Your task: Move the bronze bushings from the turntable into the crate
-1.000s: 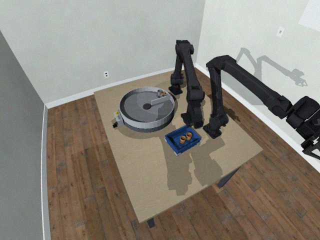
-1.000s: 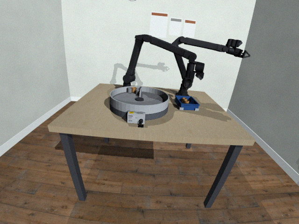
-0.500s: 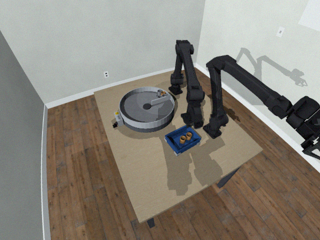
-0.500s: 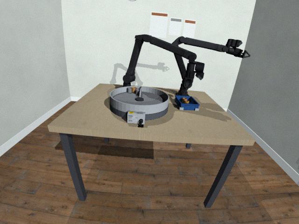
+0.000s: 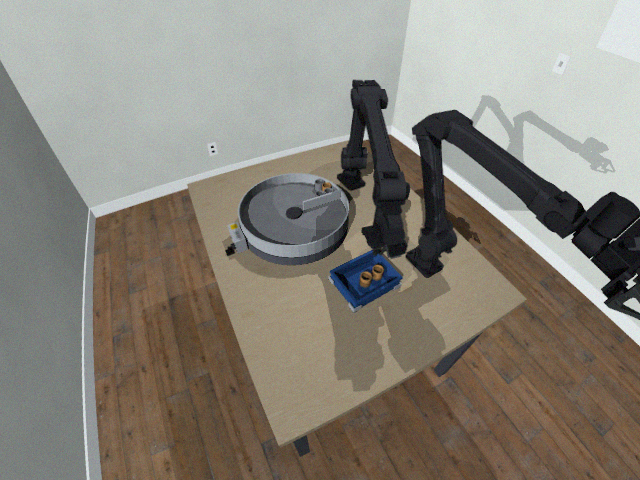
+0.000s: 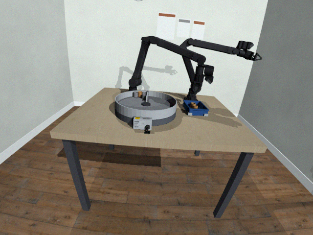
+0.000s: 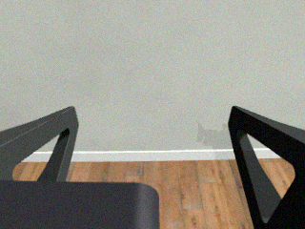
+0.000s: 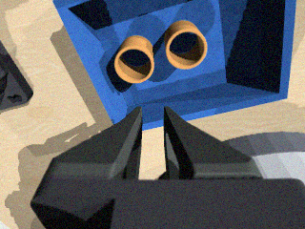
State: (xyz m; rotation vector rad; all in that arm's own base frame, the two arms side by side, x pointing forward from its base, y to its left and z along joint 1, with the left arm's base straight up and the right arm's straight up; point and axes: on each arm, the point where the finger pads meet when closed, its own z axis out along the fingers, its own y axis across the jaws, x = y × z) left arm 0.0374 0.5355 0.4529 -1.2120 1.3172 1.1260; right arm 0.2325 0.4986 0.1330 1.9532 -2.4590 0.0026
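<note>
Turntable (image 5: 268,219) (image 6: 145,114): left of the crate; one bronze bushing (image 5: 326,185) (image 6: 140,93) sits among steel bushings (image 5: 318,183) (image 6: 135,94) at its far side.
Crate (image 5: 356,301) (image 6: 198,111) (image 8: 286,48): level in its corner guides (image 5: 353,308) (image 6: 190,114) (those in sight), with two bronze bushings inside — upright, side by side.
Right gripper (image 5: 379,252) (image 6: 192,94) (image 8: 152,112): by the crate, fingers nearly together — nothing pinched.
Left gripper (image 5: 622,297) (image 6: 258,57) (image 7: 153,114): far right in the exterior view, fingers spread wide (nothing between).

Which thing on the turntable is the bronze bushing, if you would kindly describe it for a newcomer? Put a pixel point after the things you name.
Find the round turntable (image 5: 294,250) (image 6: 145,113) on the table. Near its rim, beside the upright divider (image 5: 321,200) (image 6: 146,96), sits a small cluster; the bushing (image 5: 327,185) (image 6: 140,94) is its only orange-brown piece among grey ones.
</note>
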